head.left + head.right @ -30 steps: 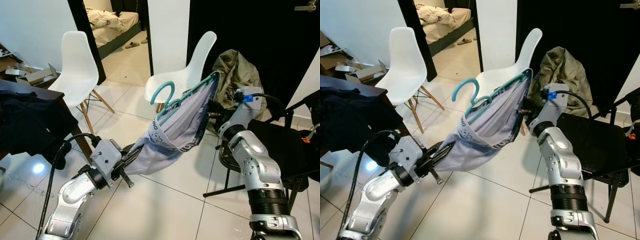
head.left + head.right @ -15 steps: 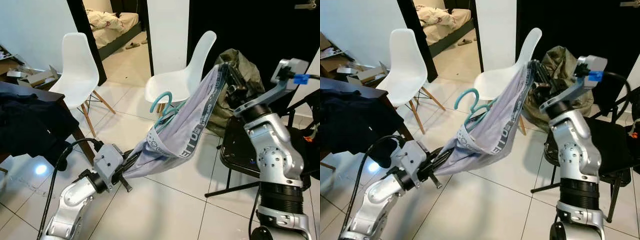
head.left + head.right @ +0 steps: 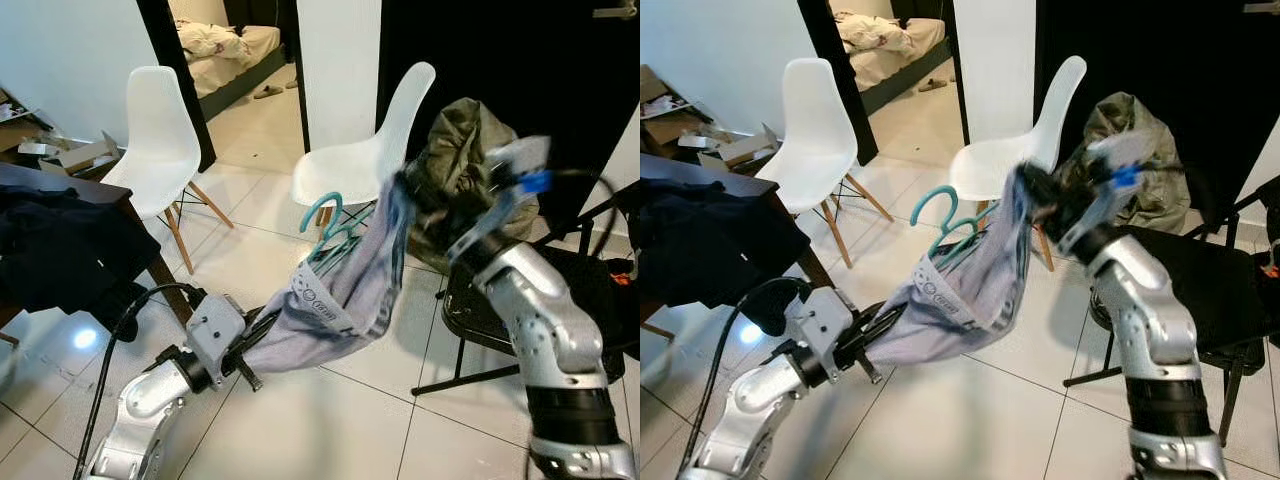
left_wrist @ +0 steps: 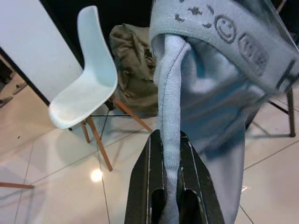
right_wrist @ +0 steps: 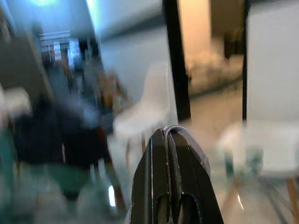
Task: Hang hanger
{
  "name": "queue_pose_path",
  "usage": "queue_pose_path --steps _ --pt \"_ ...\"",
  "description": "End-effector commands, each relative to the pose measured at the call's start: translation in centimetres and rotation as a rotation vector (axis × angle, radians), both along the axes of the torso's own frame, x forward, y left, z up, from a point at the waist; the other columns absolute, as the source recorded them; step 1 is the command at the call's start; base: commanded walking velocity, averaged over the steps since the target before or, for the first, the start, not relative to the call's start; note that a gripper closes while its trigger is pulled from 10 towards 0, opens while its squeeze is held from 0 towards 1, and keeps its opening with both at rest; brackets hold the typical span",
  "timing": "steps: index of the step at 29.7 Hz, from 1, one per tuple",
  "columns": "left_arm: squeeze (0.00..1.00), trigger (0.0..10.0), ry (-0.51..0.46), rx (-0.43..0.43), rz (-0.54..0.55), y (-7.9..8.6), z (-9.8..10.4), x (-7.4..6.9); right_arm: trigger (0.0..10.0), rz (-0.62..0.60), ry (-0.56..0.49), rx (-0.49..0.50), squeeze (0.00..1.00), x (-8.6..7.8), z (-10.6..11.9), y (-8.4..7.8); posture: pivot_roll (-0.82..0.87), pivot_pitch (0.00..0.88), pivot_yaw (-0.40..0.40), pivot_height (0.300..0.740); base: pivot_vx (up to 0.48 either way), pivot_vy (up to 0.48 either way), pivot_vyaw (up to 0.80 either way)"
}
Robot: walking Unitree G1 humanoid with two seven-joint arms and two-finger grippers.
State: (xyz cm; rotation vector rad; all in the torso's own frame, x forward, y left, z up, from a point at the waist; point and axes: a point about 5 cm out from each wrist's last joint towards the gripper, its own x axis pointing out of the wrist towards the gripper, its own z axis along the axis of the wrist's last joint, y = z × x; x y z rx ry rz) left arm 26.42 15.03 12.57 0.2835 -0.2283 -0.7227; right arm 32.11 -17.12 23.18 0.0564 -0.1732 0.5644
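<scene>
Pale grey-blue fabric garment with printed waistband [image 3: 345, 290] is stretched between both grippers above the white tiled floor [image 3: 330, 420]. Left gripper [image 4: 171, 140], low, is pinched on a bunched fold of it. Right gripper [image 5: 169, 135], higher and motion-blurred, is pressed onto a thin edge. Teal plastic hanger [image 3: 325, 215] is seen hooked in the waistband, before a white moulded chair [image 3: 385, 140].

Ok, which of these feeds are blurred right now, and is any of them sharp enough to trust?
Both eye views smear the right claw and forearm, while the chairs stay crisp. The right wrist view is blurred beyond the claw and the cloth edge in it. The left wrist view is sharp on the left claw pinching the grey garment, with floor glare beside it.
</scene>
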Motion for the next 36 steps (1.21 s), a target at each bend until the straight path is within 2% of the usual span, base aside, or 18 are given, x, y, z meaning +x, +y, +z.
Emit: queue_pose_path --steps 1,4,5,8,9,12,13,14,16,19,21,25,28,29,32,34,35,36 --pt "0.00 10.0 -0.004 -0.023 0.049 1.5 0.7 0.6 0.0 -0.025 0.099 -0.098 0.00 0.1 -2.1 -0.4 -0.02 0.068 0.084 0.740 0.000 0.000 0.00" --pt "0.00 10.0 -0.023 -0.065 0.083 2.8 2.0 1.1 0.0 -0.103 0.180 -0.143 0.00 0.2 -3.6 -1.8 -0.01 0.071 0.083 0.740 0.000 0.000 0.00" --pt "0.00 10.0 -0.035 -0.116 0.095 4.3 3.5 1.6 0.0 -0.172 0.254 -0.180 0.00 0.2 -5.0 -3.3 -0.01 0.071 0.083 0.740 0.000 0.000 0.00" --pt "0.00 10.0 -0.040 -0.159 0.078 5.5 5.0 1.8 0.0 -0.226 0.309 -0.212 0.00 0.2 -6.1 -4.4 -0.01 0.072 0.083 0.740 0.000 0.000 0.00" --pt "0.00 10.0 -0.030 -0.178 0.022 6.5 6.3 1.7 0.0 -0.254 0.353 -0.240 0.00 0.0 -7.0 -5.1 0.00 0.072 0.084 0.740 0.000 0.000 0.00" --pt "0.00 10.0 -0.004 -0.176 -0.061 7.2 7.3 1.3 0.0 -0.260 0.383 -0.271 0.00 -0.1 -7.8 -5.3 0.00 0.073 0.084 0.740 0.000 0.000 0.00" --pt "0.00 10.0 0.034 -0.153 -0.158 7.6 7.9 0.6 0.0 -0.253 0.411 -0.302 0.00 -0.2 -8.6 -5.3 0.00 0.073 0.085 0.740 0.000 0.000 0.00" --pt "0.00 10.0 0.034 -0.153 -0.158 7.6 7.9 0.6 0.0 -0.253 0.411 -0.302 0.00 -0.2 -8.6 -5.3 0.00 0.073 0.085 0.740 0.000 0.000 0.00" --pt "0.00 10.0 0.145 -0.110 -0.366 7.7 8.4 -1.0 0.0 -0.219 0.451 -0.375 0.00 -0.3 -10.0 -4.5 0.01 0.074 0.086 0.740 0.000 0.000 0.00" --pt "0.00 10.0 0.208 -0.103 -0.463 7.5 8.4 -1.9 0.0 -0.202 0.459 -0.398 0.00 -0.4 -10.5 -4.0 0.02 0.076 0.087 0.740 0.000 0.000 0.00" --pt "0.00 10.0 0.331 -0.043 -0.623 7.1 7.7 -3.7 0.0 -0.188 0.450 -0.403 0.00 -0.1 -10.5 -3.3 0.02 0.077 0.086 0.740 0.000 0.000 0.00" --pt "0.00 10.0 0.388 -0.005 -0.680 7.0 7.4 -4.4 0.0 -0.188 0.440 -0.391 0.00 0.2 -10.2 -3.2 0.02 0.078 0.085 0.740 0.000 0.000 0.00" --pt "0.00 10.0 0.445 0.097 -0.718 7.2 6.9 -4.9 0.0 -0.193 0.421 -0.363 0.00 0.7 -9.6 -3.4 0.02 0.079 0.083 0.740 0.000 0.000 0.00" --pt "0.00 10.0 0.445 0.097 -0.718 7.2 6.9 -4.9 0.0 -0.193 0.421 -0.363 0.00 0.7 -9.6 -3.4 0.02 0.079 0.083 0.740 0.000 0.000 0.00" --pt "0.00 10.0 0.434 0.244 -0.677 8.0 6.8 -4.5 0.0 -0.209 0.413 -0.341 0.00 1.0 -8.9 -4.4 0.02 0.082 0.079 0.740 0.000 0.000 0.00" --pt "0.00 10.0 0.434 0.244 -0.677 8.0 6.8 -4.5 0.0 -0.209 0.413 -0.341 0.00 1.0 -8.9 -4.4 0.02 0.082 0.079 0.740 0.000 0.000 0.00" --pt "0.00 10.0 0.400 0.314 -0.632 8.3 7.0 -4.0 0.0 -0.223 0.412 -0.340 0.00 1.1 -8.5 -5.3 0.02 0.083 0.076 0.740 0.000 0.000 0.00" --pt "0.00 10.0 0.400 0.314 -0.632 8.3 7.0 -4.0 0.0 -0.223 0.412 -0.340 0.00 1.1 -8.5 -5.3 0.02 0.083 0.076 0.740 0.000 0.000 0.00"
